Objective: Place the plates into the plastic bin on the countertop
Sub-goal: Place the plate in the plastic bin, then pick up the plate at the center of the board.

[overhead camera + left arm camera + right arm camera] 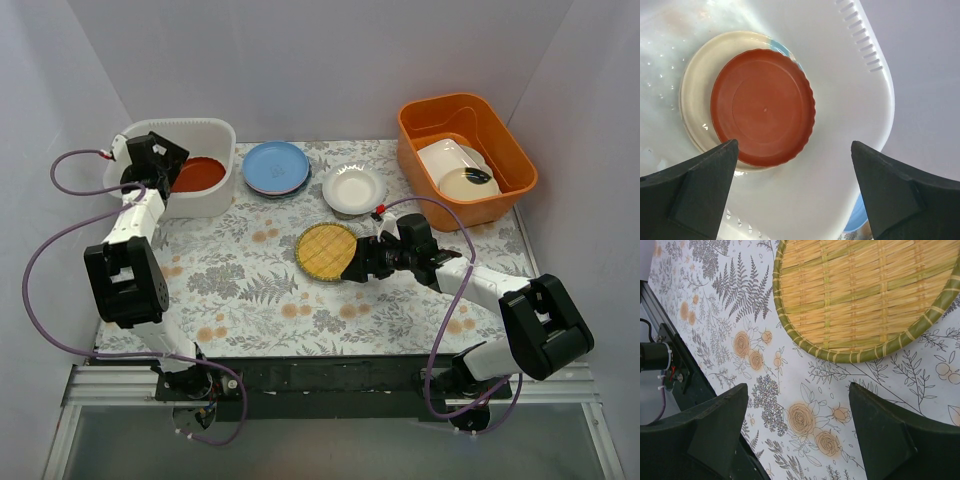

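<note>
Nearest the lens in the left wrist view, the left end effector (794,150) has its two dark fingers spread wide with nothing between them, poised above the plastic bin (845,100). Inside that bin the red plate (762,107) lies flat, resting on a cream plate (694,95) that shows a sliver of pale blue at its far edge. The top view places the bin at the far left corner of the tabletop (240,290). Inspection of the right end effector (797,390) finds it likewise open and empty, held low over the tabletop; the yellow woven plate (860,295) lies just ahead of its fingertips, not between them, near the middle of the tabletop. On the tabletop just right of the bin lies the blue plate (276,166); something appears to lie beneath it, though what cannot be told. Further right, apart from the blue one and just beyond the yellow one, sits the small white scalloped plate (353,187). At the far right stands an orange tub (515,160) holding a white rectangular dish (445,155) and a cream dish with a black blob (470,183)
</note>
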Controlling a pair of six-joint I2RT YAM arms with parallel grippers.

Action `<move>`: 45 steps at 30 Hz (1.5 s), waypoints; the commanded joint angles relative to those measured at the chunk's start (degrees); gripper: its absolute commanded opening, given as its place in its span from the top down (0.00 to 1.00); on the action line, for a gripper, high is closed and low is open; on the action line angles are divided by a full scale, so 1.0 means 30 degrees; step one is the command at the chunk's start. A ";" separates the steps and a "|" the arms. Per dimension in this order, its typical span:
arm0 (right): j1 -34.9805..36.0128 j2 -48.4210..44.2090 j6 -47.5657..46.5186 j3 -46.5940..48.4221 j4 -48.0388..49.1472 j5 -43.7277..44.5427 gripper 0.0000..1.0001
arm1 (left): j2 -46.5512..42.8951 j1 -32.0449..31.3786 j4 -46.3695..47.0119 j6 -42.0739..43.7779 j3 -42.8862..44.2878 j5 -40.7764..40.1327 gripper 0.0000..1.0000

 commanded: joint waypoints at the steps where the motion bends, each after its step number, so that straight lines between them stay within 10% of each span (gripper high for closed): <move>1: 0.0056 -0.0010 -0.0161 0.0638 0.0394 -0.0222 0.11 | -0.2018 0.0067 0.0188 0.0184 -0.0301 0.0316 0.04; 25: 0.0056 0.0314 0.0015 0.0873 0.0073 0.1035 0.07 | -0.6354 -0.2596 0.1185 0.3260 -0.4196 1.0424 0.02; 45: -0.0471 0.1278 0.0630 0.0754 0.0746 0.2942 0.09 | -0.6033 -0.9716 0.3820 0.2999 -1.1081 0.8907 0.04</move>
